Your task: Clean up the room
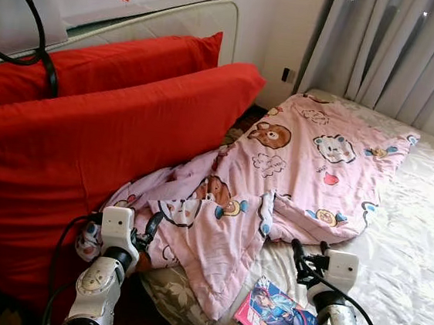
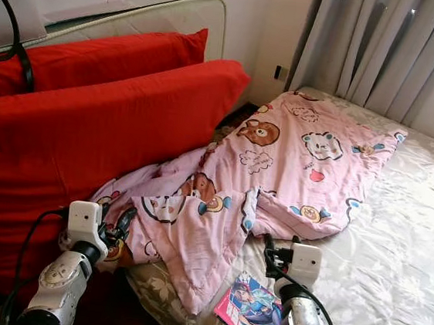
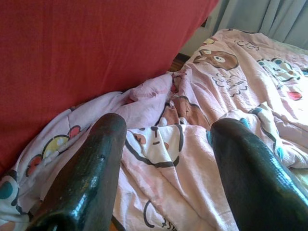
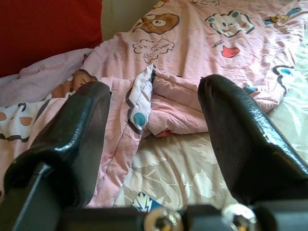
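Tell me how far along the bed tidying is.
Nothing looks done yet. The pink cartoon-print quilt lies crumpled against the red pillows, and a colourful comic book lies on the sheet. Left gripper and right gripper hover open at the quilt's edge, holding nothing.

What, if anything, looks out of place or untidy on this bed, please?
The pink cartoon blanket lies crumpled and skewed across the bed, one end bunched against the red pillows. A comic book sits loose at the mattress edge, beside the right gripper.
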Robot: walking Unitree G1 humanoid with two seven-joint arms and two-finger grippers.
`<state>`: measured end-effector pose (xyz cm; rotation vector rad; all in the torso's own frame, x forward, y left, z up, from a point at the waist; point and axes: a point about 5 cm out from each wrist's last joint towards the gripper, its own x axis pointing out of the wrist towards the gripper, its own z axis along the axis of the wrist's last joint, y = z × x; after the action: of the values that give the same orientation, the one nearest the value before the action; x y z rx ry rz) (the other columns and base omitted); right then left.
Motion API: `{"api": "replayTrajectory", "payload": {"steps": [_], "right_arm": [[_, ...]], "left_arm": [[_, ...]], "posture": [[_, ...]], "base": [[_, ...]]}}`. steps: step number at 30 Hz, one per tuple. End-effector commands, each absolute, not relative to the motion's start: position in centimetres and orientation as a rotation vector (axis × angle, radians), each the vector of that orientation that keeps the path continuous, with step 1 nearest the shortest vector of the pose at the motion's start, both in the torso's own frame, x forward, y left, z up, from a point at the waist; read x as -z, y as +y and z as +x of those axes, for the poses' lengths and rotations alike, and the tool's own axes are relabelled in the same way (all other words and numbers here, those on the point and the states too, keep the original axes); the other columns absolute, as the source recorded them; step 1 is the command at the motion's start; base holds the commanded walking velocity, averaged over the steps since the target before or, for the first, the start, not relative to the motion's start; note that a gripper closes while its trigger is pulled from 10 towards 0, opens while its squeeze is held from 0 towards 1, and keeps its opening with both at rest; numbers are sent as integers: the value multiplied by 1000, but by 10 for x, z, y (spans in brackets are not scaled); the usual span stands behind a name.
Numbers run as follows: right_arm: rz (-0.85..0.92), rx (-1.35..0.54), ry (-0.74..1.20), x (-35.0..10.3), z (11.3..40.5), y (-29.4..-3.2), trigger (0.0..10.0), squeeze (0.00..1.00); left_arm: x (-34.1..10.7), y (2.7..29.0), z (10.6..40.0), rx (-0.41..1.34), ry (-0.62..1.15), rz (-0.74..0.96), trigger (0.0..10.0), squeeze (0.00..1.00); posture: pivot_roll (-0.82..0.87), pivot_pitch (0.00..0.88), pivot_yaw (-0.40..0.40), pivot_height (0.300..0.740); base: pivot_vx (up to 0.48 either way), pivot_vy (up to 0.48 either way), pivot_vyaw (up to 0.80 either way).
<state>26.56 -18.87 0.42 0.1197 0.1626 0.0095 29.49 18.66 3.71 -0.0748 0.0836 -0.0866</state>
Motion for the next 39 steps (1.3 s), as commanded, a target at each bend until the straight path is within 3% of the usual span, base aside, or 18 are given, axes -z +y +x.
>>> {"api": "replayTrajectory", "payload": {"steps": [1, 10, 17, 27, 39], "right_arm": [[114, -5, 145, -9, 270, -188, 10000, 0], [105, -23, 170, -9, 274, -182, 10000, 0], [105, -35, 159, -10, 276, -180, 10000, 0], [109, -34, 172, -9, 276, -179, 10000, 0], [109, -37, 217, -4, 275, -175, 10000, 0]], "left_arm": [[-46, 189, 302, 79, 61, -65, 10000, 0], [-52, 182, 308, 121, 61, -60, 10000, 0], [-61, 196, 315, 73, 39, -34, 10000, 0], [-62, 178, 317, 122, 32, -58, 10000, 0], [-56, 175, 314, 155, 64, -77, 10000, 0]], "posture": [[-10, 0, -19, 740], [-6, 0, -27, 697], [-2, 0, -32, 697], [-3, 0, -28, 683], [6, 0, -23, 683]], "base": [[0, 0, 0], [0, 0, 0], [0, 0, 0], [0, 0, 0], [0, 0, 0]]}}
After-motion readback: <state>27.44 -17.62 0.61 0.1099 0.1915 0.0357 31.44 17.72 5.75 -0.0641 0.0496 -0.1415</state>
